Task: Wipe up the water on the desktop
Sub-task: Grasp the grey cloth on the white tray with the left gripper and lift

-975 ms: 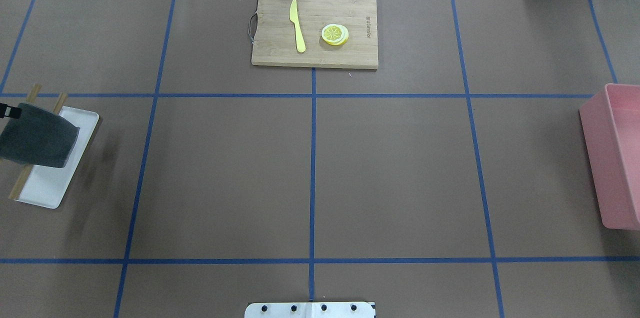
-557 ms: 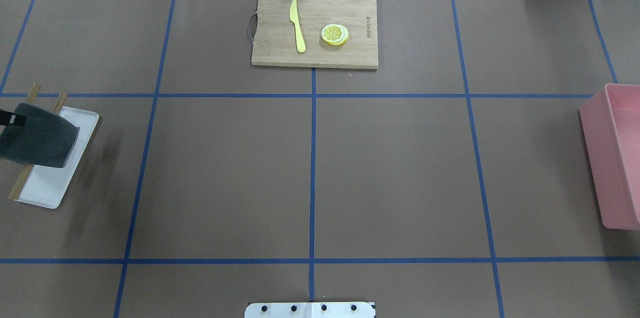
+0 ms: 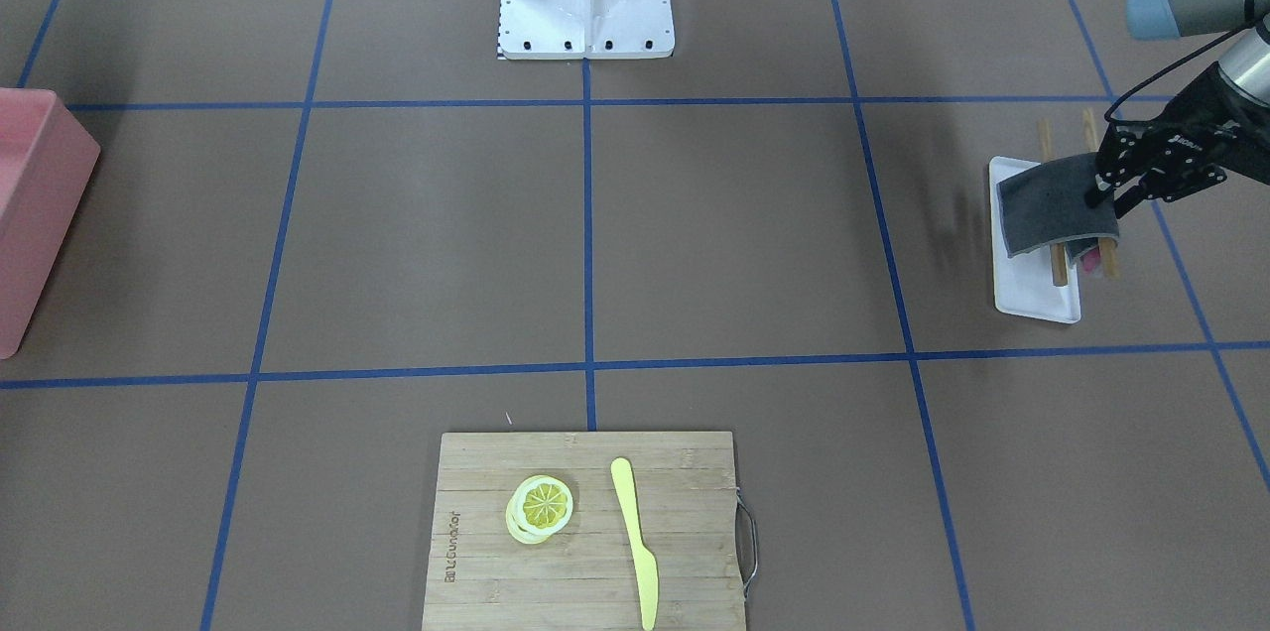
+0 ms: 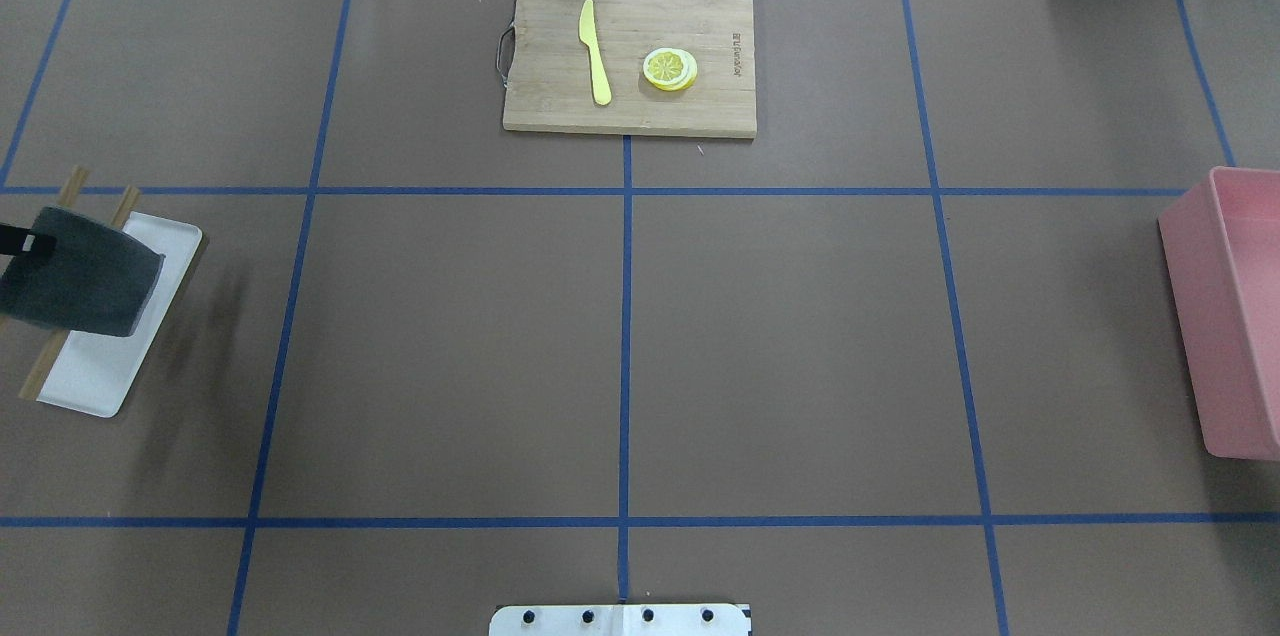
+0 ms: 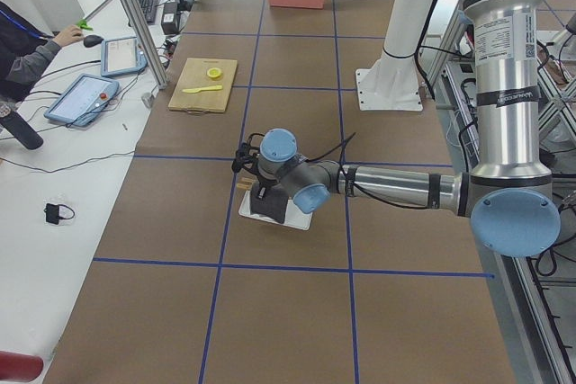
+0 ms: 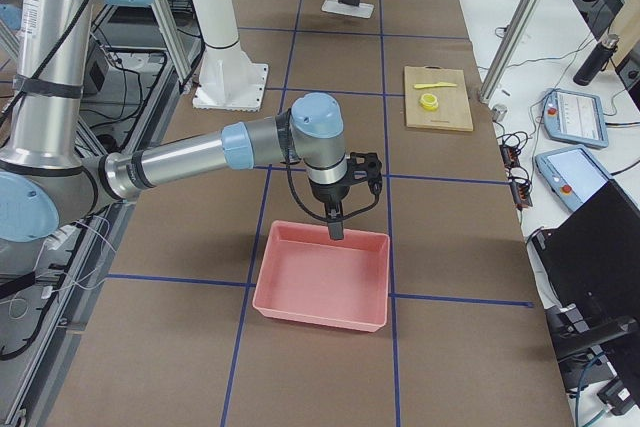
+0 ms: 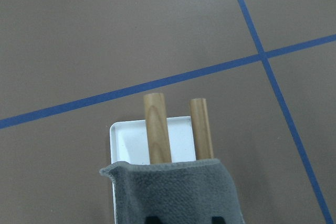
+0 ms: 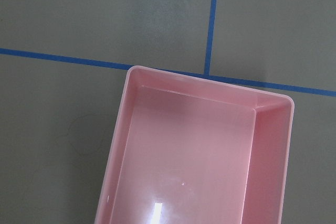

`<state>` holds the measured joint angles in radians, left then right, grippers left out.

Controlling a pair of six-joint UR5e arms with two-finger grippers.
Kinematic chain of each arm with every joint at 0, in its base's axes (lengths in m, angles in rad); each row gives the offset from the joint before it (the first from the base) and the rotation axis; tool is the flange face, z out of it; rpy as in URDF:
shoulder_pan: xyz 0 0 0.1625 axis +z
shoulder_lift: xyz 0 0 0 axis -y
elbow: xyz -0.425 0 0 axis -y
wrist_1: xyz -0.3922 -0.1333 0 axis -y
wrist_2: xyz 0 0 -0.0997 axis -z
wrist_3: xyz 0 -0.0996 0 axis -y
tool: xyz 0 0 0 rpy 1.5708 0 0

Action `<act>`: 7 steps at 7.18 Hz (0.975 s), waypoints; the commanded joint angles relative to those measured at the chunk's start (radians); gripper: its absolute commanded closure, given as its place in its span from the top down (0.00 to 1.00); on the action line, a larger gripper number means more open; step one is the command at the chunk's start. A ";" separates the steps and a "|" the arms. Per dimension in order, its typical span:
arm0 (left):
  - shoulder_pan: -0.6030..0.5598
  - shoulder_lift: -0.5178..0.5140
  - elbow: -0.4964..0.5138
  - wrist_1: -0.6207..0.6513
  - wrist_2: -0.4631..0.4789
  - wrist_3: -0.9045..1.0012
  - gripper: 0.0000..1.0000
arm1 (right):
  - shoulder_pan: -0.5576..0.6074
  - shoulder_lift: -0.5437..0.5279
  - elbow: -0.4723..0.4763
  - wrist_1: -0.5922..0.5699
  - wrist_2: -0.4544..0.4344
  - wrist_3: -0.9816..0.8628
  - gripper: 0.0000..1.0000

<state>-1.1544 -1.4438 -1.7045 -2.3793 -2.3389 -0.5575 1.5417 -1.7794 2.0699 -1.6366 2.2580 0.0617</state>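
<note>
The desktop point(image 4: 450, 346) is brown with blue tape lines; I see no clear patch of water on it. My left gripper point(image 3: 1106, 194) is closing on one edge of a dark grey cloth point(image 3: 1047, 209) at the table's far left point(image 4: 85, 271). The cloth hangs over a small white tray point(image 4: 95, 381) and two wooden sticks point(image 7: 156, 129). In the left wrist view the cloth point(image 7: 178, 192) fills the bottom edge. My right gripper point(image 6: 335, 227) hovers over a pink bin point(image 6: 320, 287); I cannot tell whether it is open or shut.
A bamboo cutting board point(image 4: 630, 56) at the back middle holds a yellow knife point(image 4: 595, 51) and lemon slices point(image 4: 670, 69). The pink bin point(image 4: 1230, 306) stands at the right edge. The robot's base plate point(image 4: 620, 619) is at the front middle.
The left gripper and the cloth have shifted slightly, and the white tray has moved a little to the right with them. Nothing else has moved.
</note>
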 commanded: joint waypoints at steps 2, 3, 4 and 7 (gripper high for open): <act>-0.001 0.000 0.008 -0.003 0.000 -0.002 0.30 | 0.000 0.000 -0.001 0.000 0.000 0.001 1.00; -0.001 0.000 0.011 -0.003 -0.002 -0.002 0.08 | 0.000 0.000 -0.001 0.000 0.000 0.001 1.00; -0.002 0.000 0.011 -0.003 -0.004 -0.002 0.00 | 0.000 0.002 0.001 0.000 0.002 0.001 1.00; -0.013 0.003 0.011 -0.001 -0.036 0.001 0.00 | 0.000 0.002 0.002 0.001 0.002 0.001 1.00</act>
<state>-1.1611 -1.4405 -1.6921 -2.3815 -2.3701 -0.5576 1.5417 -1.7780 2.0718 -1.6354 2.2595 0.0629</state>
